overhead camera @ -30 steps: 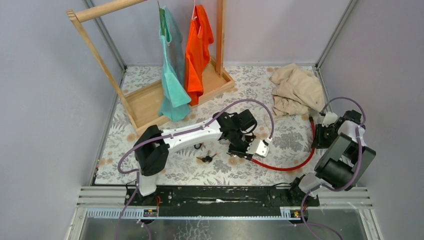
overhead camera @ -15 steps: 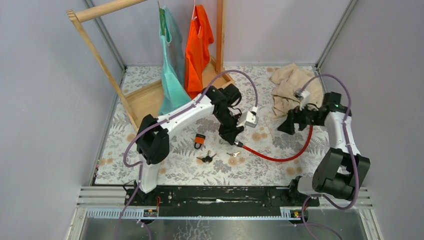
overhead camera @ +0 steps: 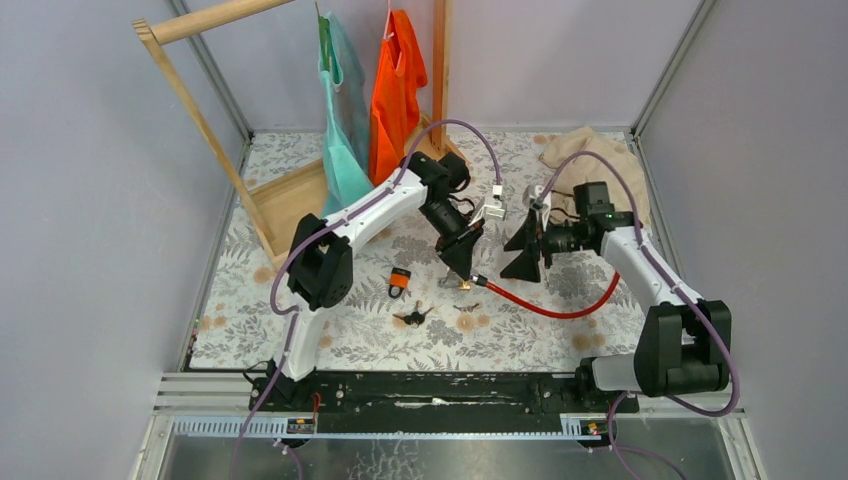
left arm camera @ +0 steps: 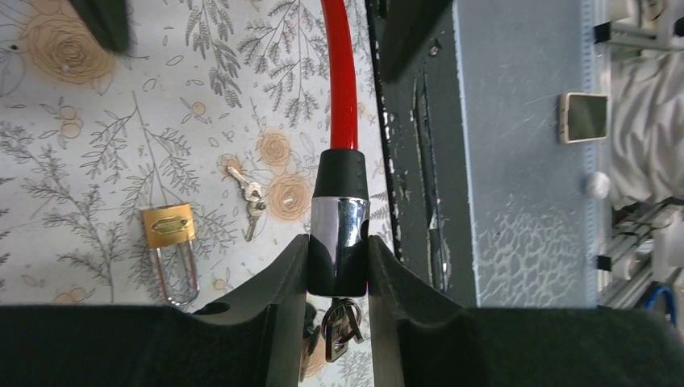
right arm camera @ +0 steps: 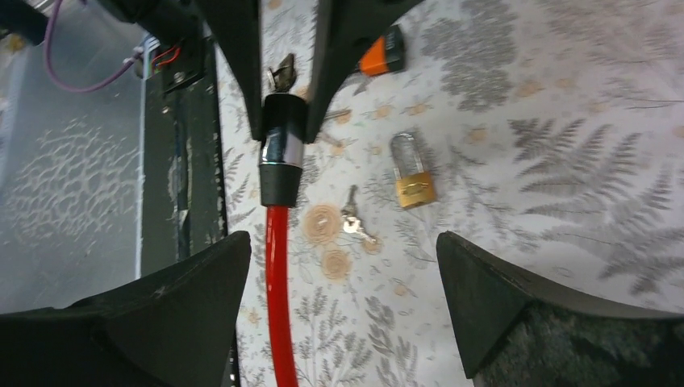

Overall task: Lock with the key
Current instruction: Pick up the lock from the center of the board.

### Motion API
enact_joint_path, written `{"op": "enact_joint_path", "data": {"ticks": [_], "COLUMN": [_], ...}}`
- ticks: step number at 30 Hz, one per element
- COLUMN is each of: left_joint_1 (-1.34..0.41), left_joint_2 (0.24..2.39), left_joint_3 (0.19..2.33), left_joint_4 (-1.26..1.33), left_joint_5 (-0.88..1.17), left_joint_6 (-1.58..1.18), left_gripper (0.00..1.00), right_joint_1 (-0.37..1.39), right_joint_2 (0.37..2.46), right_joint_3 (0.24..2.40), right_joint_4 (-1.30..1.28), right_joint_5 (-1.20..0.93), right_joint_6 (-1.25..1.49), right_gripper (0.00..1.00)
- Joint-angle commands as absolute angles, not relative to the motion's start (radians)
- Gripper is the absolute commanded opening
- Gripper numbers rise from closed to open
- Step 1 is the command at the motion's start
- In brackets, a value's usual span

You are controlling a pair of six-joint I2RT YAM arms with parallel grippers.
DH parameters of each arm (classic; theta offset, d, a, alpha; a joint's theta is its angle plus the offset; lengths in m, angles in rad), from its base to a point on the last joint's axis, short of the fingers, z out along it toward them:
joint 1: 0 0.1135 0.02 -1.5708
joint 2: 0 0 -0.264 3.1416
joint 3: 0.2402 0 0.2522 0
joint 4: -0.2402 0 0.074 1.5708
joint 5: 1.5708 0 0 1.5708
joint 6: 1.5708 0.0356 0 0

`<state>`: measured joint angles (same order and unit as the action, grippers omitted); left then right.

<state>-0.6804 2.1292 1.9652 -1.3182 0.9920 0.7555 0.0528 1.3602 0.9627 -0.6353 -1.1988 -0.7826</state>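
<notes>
Top external: grey-walled floral table (overhead camera: 540, 345); left tool (overhead camera: 465, 272) tight on cable (overhead camera: 545, 312), right tool (overhead camera: 522, 250) agape.

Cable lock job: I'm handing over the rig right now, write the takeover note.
Left pincer: shut on the cable lock's barrel; a key bunch hangs at its end.
Right pincer: open, empty, facing that barrel.
Red cable trails across the table; brass padlock and loose keys lie beside it.
Done: barrel gripped.
Left: likely grip the key with the right pincer and turn it.
</notes>
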Motion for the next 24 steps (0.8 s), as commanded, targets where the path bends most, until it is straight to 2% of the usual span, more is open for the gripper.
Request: {"op": "enact_joint_path", "data": {"ticks": [1,10,17,20,24], "left_joint_1": [-0.667,-0.649,-0.642,-0.637,-0.627], "left_joint_2": [2.147,2.201,2.231,2.230,2.230], "left_joint_3": [2.002,2.075,2.100,2.102,2.102], "left_joint_4": [-1.328,-1.286,-1.231,-1.200,-1.172], "left_joint_5": [1.104,1.177,1.191,1.199,1.250], "left_joint_6": [0.673,0.576,0.478,0.437,0.394], "left_gripper": [0.00,0.00,0.00,0.00,0.02], "right_joint_1": [0.130,0.171,0.177,0.178,0.178], "right_joint_2": [1.311,1.308,1.313,1.317,1.321], "right_joint_3": [0.881,0.829,0.830,0.838,0.877], "right_joint_4": [-0.513,-0.571,-0.606,-0.605,-0.599], "right_joint_5": [-1.244,-1.205,-1.169,-1.163,-1.157], "right_joint_6": [-0.708,-0.785,-0.837,-0.839,-0.809], "right_gripper": [0.92,0.85,0.66,0.52,0.16]}}
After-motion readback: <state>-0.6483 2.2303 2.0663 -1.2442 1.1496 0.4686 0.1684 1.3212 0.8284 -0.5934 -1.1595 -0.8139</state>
